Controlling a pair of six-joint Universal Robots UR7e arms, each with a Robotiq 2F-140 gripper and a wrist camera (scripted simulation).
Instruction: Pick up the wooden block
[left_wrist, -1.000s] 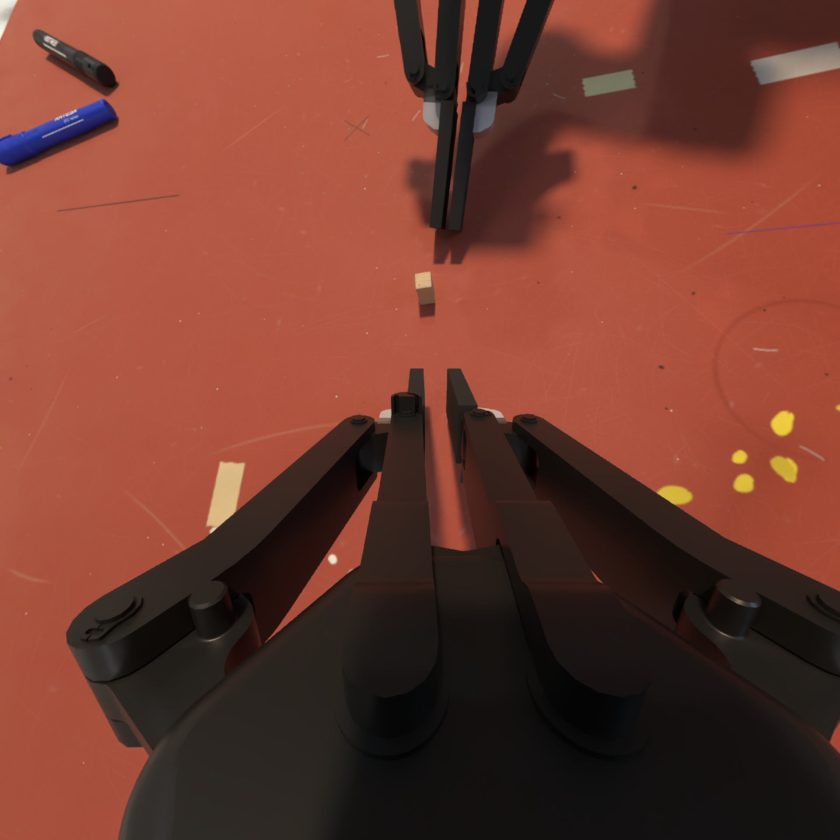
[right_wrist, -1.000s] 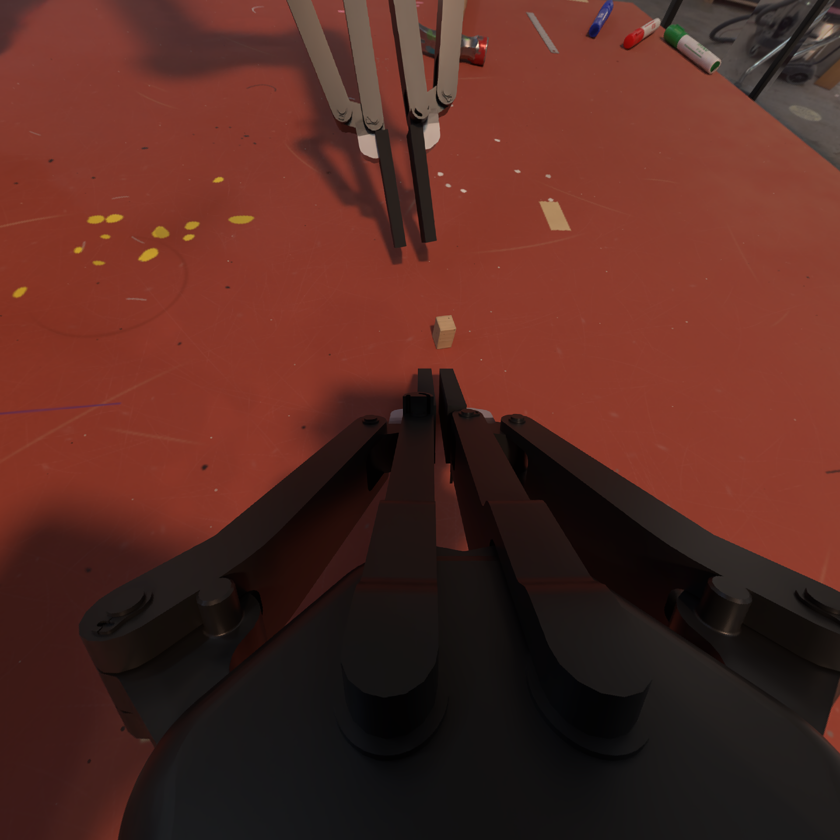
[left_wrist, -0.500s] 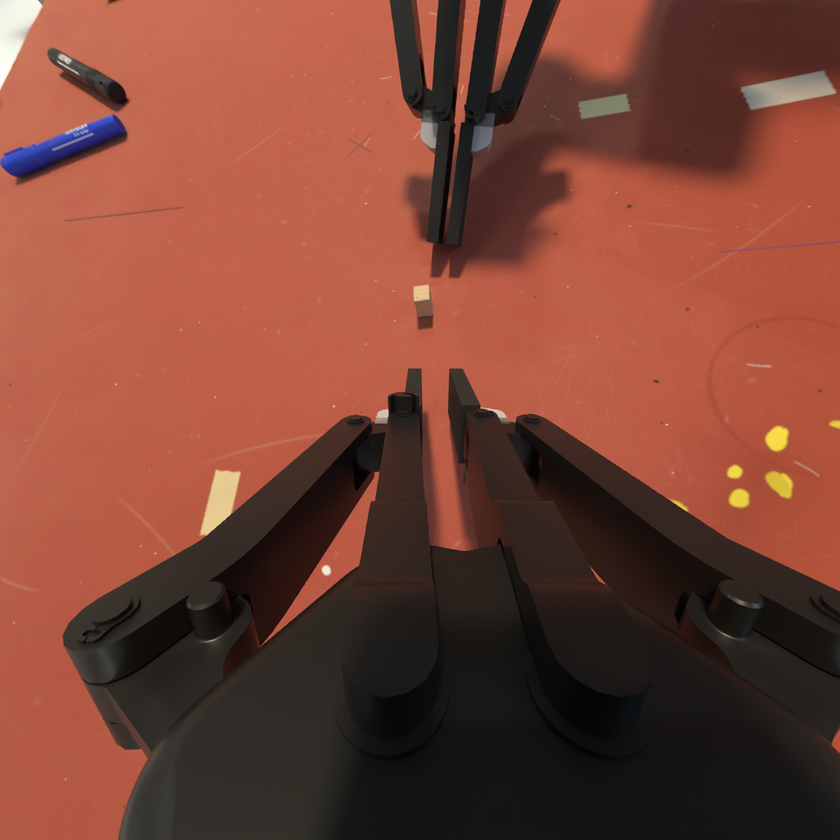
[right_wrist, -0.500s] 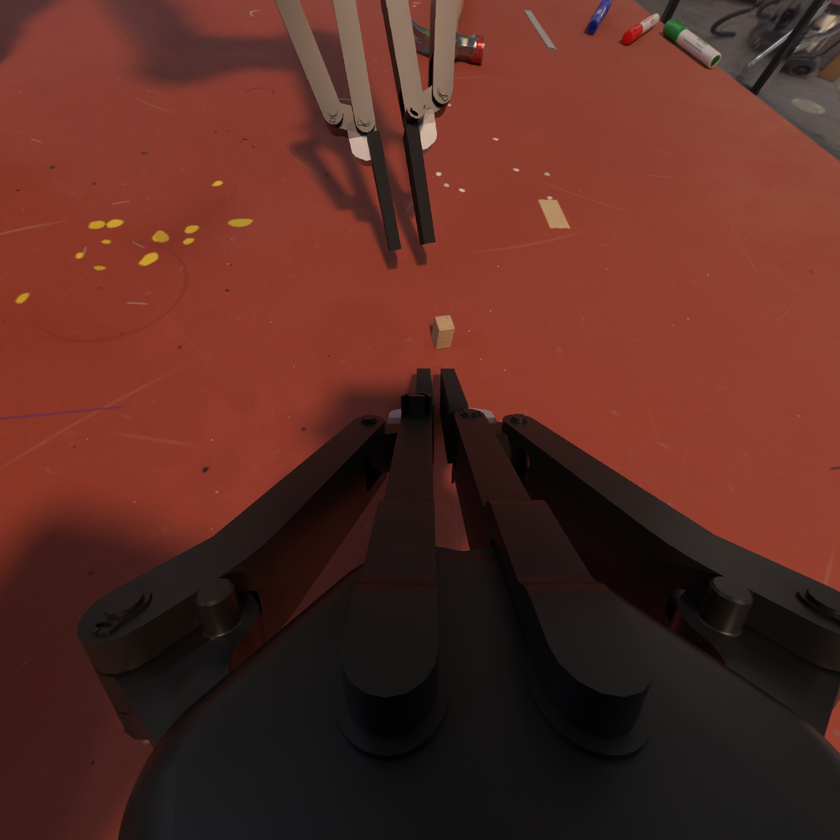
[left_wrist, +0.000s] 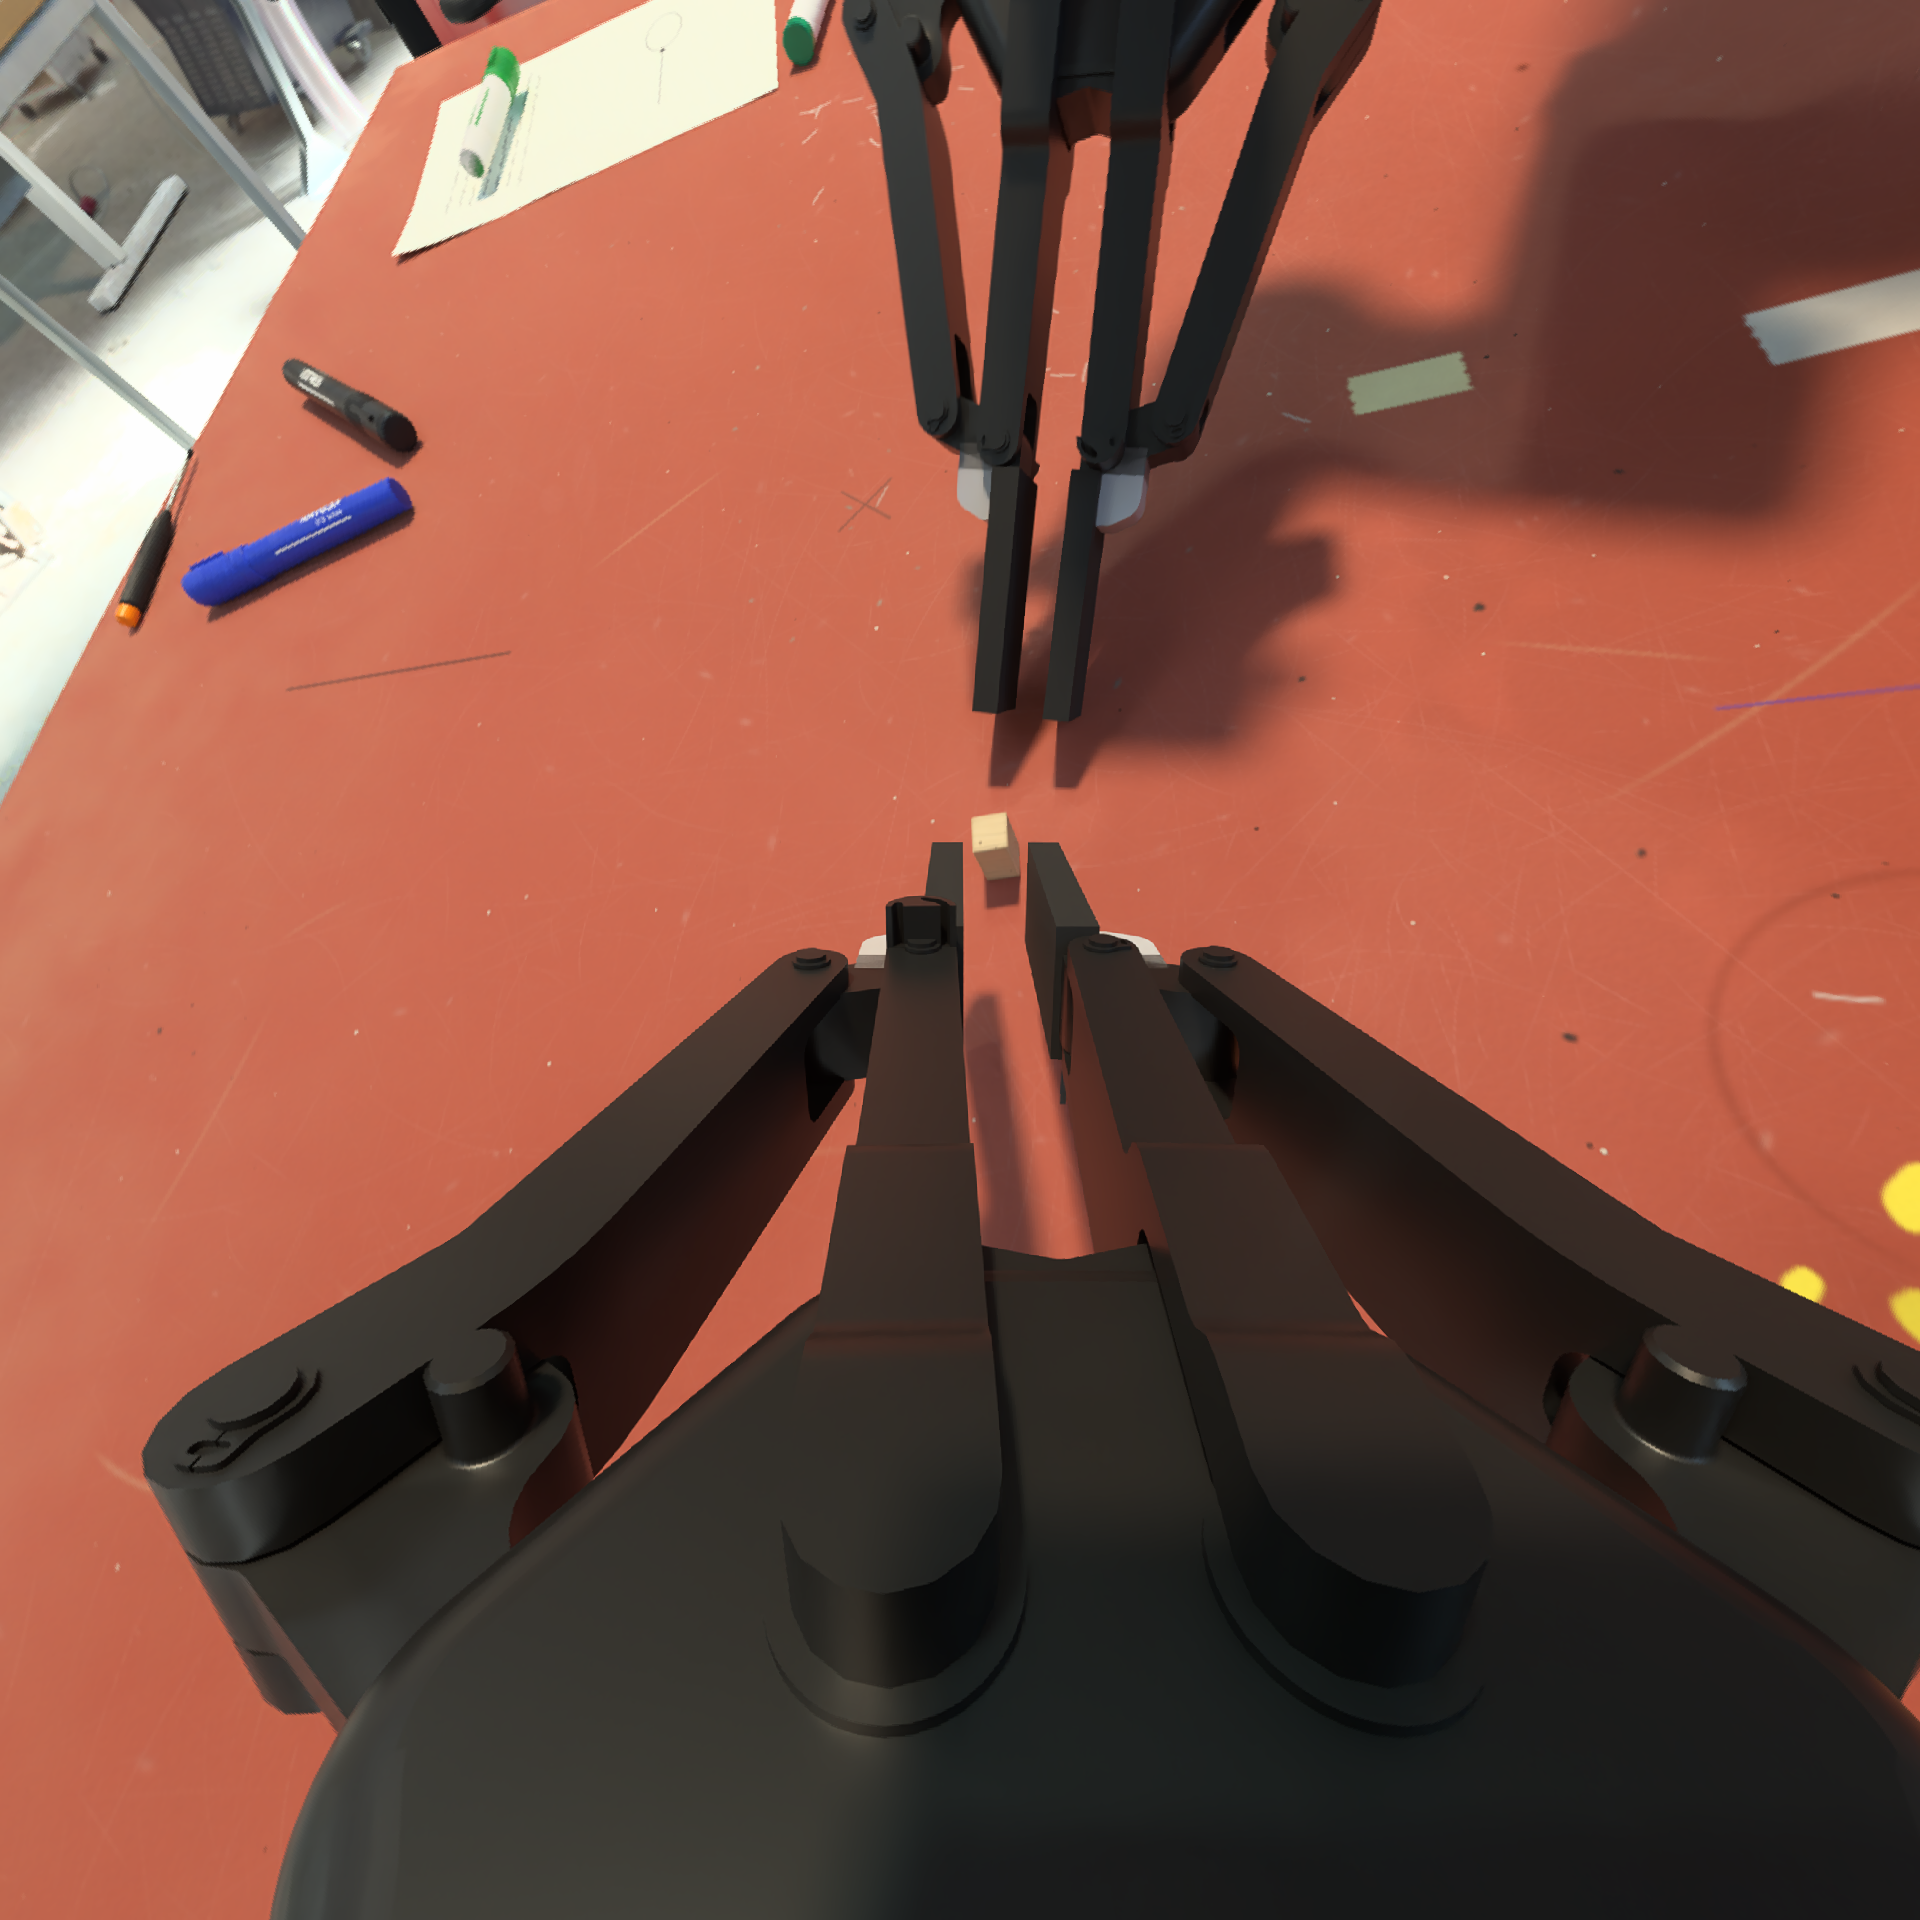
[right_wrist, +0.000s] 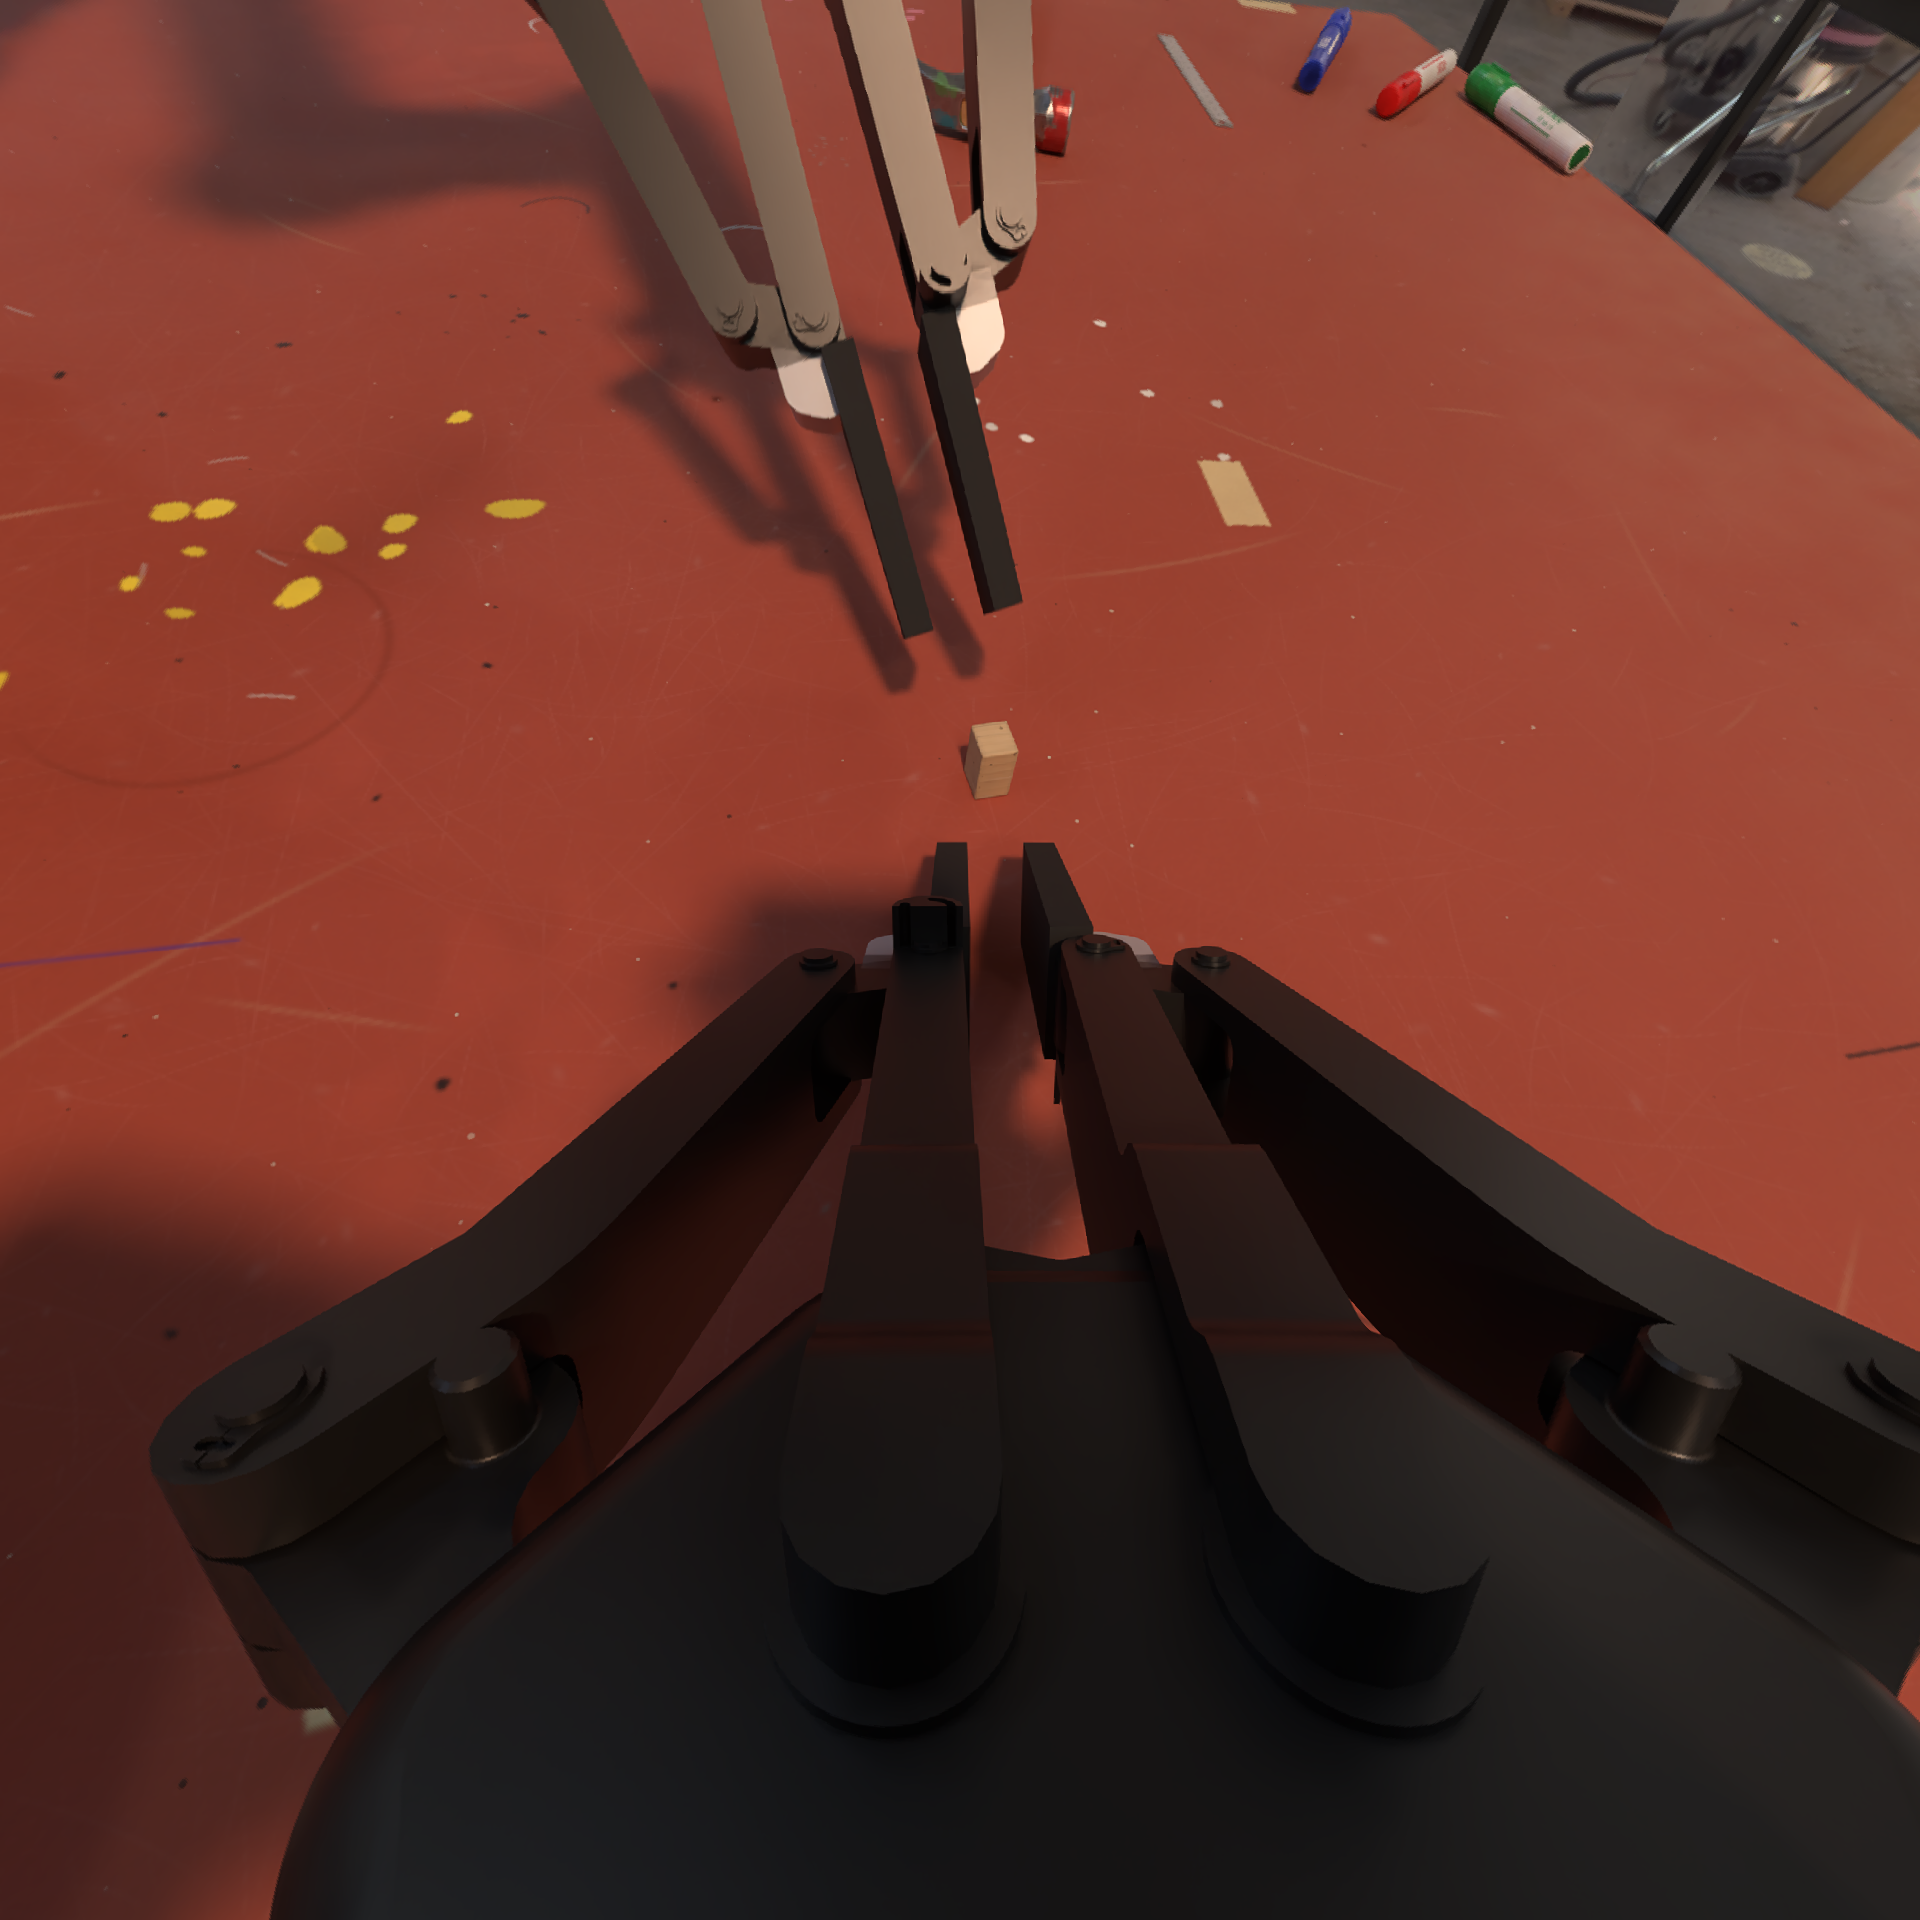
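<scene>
Scratched red counter fills both views, dotted with yellow paint spots and tape scraps. Markers are scattered near its edges. On it the block is seen as a small, pale wooden cube, standing upright, free of any grip. The left gripper is held just above and short of it: its fingers are parted a little, with the block just beyond their tips. The right gripper is kept just short of the block, its fingers slightly apart and empty.
</scene>
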